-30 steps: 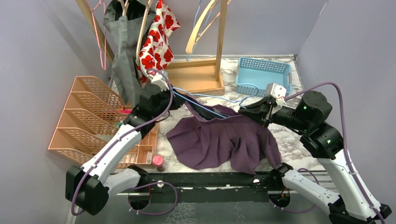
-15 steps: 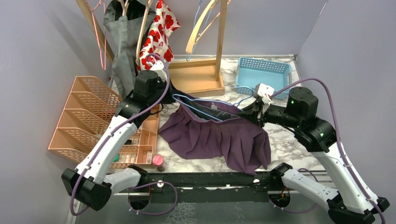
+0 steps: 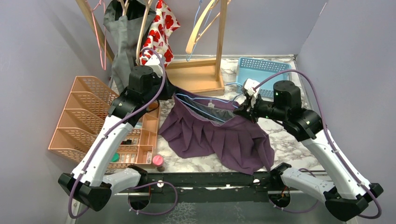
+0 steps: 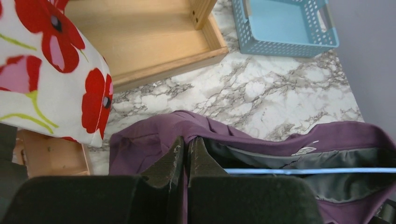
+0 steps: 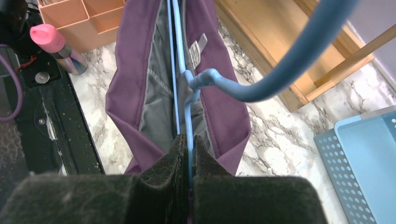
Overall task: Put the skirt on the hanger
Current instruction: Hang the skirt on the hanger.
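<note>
**Mara:** Where was the skirt (image 3: 219,135)?

**Jon:** Strung between the two arms. Its waistband (image 4: 261,140) was lifted off the table (image 3: 292,135) and held open, and the hem (image 3: 243,161) lay crumpled on the marble near the front edge. The hanger (image 5: 201,77) ran inside the open waist. From the right wrist, its thin blue bar lay along the grey lining.

**Mara:** And the jaws?

**Jon:** The left gripper (image 4: 185,142) had its fingers pressed together on the purple waistband at the far left end. The right gripper (image 5: 186,140) was pinching the hanger's wire just below the hook (image 5: 289,58). I couldn't tell whether it had cloth in there too.

**Mara:** What worried you?

**Jon:** Mostly the left pinch. It had only a thin fold, and I judged a harder pull could slide the cloth out and drop the waist off that end of the bar. The skirt wasn't clipped or snagged on anything I could see, so tilting the hanger could let it slip off along the wire.

**Mara:** Anything nearby?

**Jon:** The floral cloth (image 4: 46,70) hung just beside the left gripper, so the hook or arm could catch it on a lift. The trailing hem could also drag into the pink-capped bottle (image 3: 158,161).
</note>
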Action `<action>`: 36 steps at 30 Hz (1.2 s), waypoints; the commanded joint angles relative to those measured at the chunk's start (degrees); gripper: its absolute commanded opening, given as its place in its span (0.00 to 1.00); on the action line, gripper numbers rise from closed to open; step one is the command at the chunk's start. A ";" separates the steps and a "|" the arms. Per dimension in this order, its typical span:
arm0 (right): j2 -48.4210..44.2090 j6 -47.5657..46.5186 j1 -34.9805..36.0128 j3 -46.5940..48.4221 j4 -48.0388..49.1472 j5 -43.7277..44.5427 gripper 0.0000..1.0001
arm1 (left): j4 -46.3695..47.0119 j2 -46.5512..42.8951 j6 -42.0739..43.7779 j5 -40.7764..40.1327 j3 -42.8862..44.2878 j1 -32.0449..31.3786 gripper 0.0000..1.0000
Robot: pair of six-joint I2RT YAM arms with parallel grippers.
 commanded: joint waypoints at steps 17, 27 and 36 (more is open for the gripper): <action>14.51 4.29 5.14 13.75 2.04 6.70 0.01 | 2.82 6.52 -6.56 19.88 11.75 0.17 0.00; 18.48 7.81 8.06 16.19 12.23 8.90 0.01 | 10.96 5.98 -7.24 25.48 5.99 -4.69 0.00; 13.04 7.29 8.02 12.73 15.73 -0.08 0.01 | 12.45 2.01 7.38 21.56 2.21 -4.71 0.00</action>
